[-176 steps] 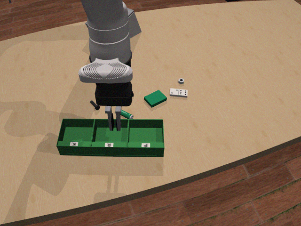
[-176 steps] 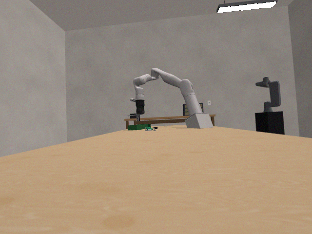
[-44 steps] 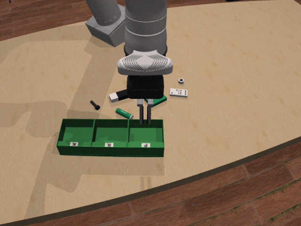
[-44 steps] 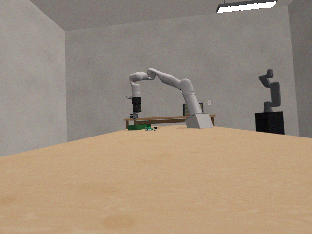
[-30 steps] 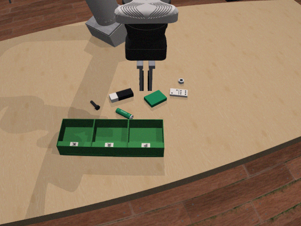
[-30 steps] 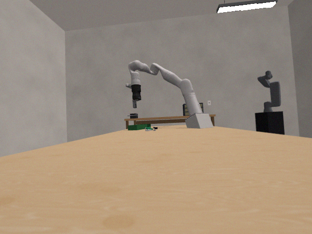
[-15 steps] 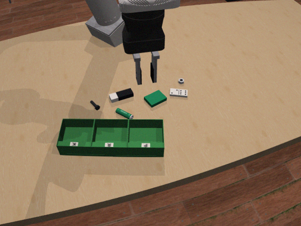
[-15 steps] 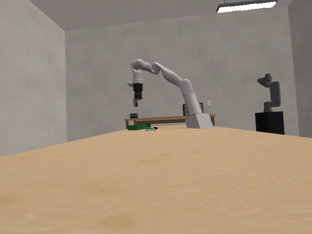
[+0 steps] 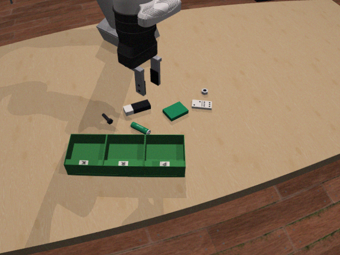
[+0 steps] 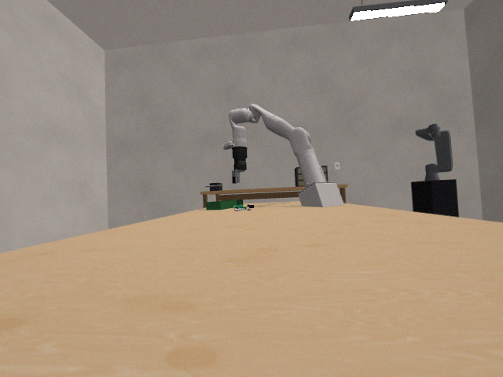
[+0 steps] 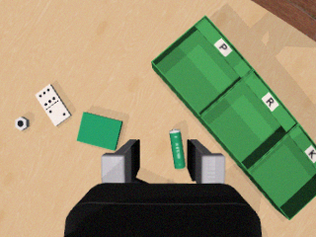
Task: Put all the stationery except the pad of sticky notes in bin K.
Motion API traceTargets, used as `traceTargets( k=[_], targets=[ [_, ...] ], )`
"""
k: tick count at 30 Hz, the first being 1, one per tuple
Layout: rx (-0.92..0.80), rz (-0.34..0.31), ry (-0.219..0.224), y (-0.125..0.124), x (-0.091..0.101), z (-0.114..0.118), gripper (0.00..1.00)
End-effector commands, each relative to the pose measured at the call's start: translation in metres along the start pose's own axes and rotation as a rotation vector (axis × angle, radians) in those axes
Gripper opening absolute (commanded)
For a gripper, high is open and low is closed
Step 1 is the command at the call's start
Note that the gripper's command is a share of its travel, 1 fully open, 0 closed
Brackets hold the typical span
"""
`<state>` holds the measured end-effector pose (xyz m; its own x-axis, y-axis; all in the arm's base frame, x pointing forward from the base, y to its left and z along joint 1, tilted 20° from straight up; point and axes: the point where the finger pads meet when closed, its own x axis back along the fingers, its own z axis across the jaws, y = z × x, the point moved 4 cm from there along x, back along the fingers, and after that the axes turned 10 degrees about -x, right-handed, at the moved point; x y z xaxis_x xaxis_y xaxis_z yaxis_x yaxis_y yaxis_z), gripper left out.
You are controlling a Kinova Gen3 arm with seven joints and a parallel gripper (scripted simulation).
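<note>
A black and white eraser (image 9: pixel 136 107) lies on the table behind the green three-part bin tray (image 9: pixel 123 170) (image 11: pixel 197 73) (image 10: pixel 222 205). The compartment marked K (image 9: pixel 85 151) (image 11: pixel 287 173) is at the tray's left end in the top view and is empty. A green pad of sticky notes (image 9: pixel 175 110) (image 11: pixel 99 130) lies to the right of the eraser. My gripper (image 9: pixel 148 88) (image 11: pixel 163 153) (image 10: pixel 236 177) is open and empty. It hangs above the table, just behind the eraser. In the wrist view the gripper body hides the eraser.
A green battery (image 9: pixel 140 127) (image 11: pixel 177 149) lies just behind the tray's middle compartment R (image 9: pixel 125 151). A black bolt (image 9: pixel 107 118) lies left of the eraser. A white domino (image 9: pixel 201 104) (image 11: pixel 53 105) and a grey nut (image 9: pixel 204 91) (image 11: pixel 22 122) lie right of the pad. Compartment P (image 9: pixel 164 151) is empty.
</note>
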<state>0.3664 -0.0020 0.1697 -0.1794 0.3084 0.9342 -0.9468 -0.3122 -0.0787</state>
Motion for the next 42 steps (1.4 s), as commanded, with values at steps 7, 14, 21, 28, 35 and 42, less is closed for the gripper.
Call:
traceTargets(
  k=[7, 14, 21, 28, 35, 42],
  targets=[
    [0.354, -0.018, -0.007, 0.059, -0.042, -0.009, 0.75],
    [0.654, -0.017, -0.009, 0.073, -0.052, -0.013, 0.75],
    [0.986, -0.015, -0.01, 0.073, -0.052, -0.013, 0.75],
    [1.137, -0.015, -0.014, 0.073, -0.052, -0.013, 0.75],
    [1.137, -0.015, -0.014, 0.073, -0.052, -0.013, 0.75],
    [1.137, -0.015, -0.014, 0.073, -0.052, -0.013, 0.75]
  ],
)
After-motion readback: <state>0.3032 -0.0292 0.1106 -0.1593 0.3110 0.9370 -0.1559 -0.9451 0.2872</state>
